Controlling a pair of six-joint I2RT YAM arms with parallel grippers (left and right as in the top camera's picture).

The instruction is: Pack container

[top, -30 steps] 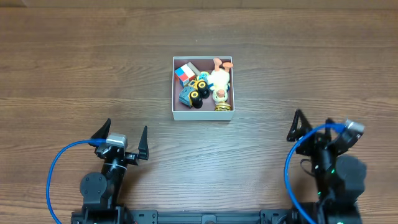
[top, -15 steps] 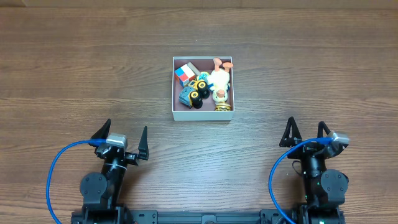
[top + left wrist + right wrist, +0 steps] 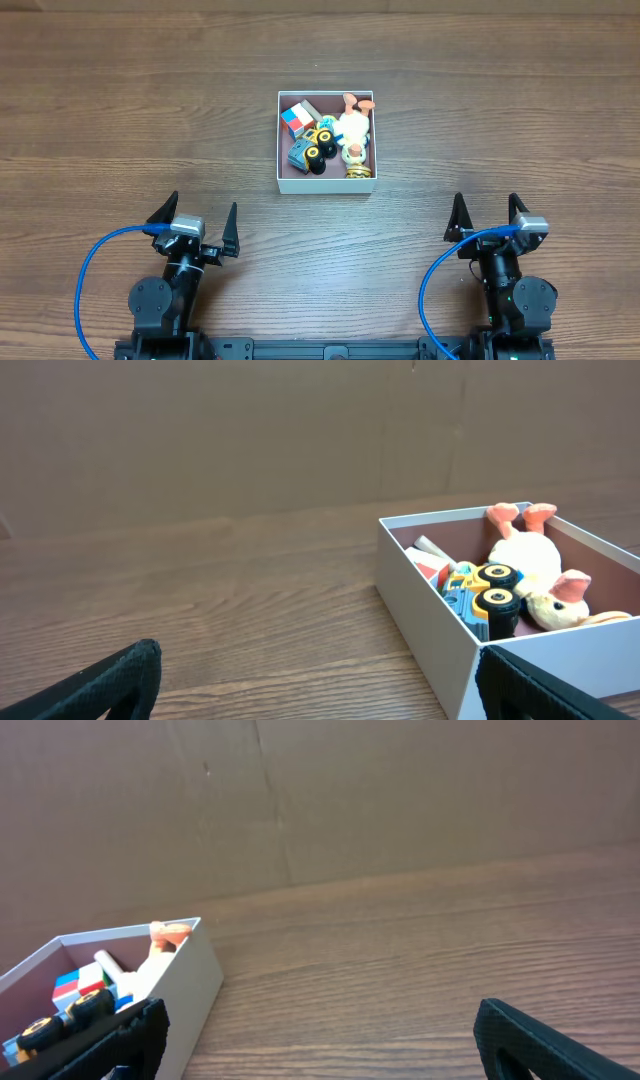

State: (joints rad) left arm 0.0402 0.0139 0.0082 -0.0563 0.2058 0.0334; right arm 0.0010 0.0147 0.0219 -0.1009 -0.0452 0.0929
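Note:
The container (image 3: 325, 183) is a square white box with a mauve inside, at the table's middle. It holds a red, white and blue block (image 3: 295, 120), a yellow toy truck with black wheels (image 3: 318, 143) and a cream plush duck (image 3: 353, 128). It also shows in the left wrist view (image 3: 420, 630) and the right wrist view (image 3: 185, 985). My left gripper (image 3: 196, 218) is open and empty near the front left. My right gripper (image 3: 487, 212) is open and empty near the front right. Both are well short of the container.
The wooden table (image 3: 120, 100) spreads around the container. A brown cardboard wall (image 3: 250, 430) stands behind the table. Blue cables (image 3: 85, 285) loop beside each arm base.
My right arm has drawn back and swung left to its resting pose, gripper open and facing the back of the table. The left arm and the container have not moved.

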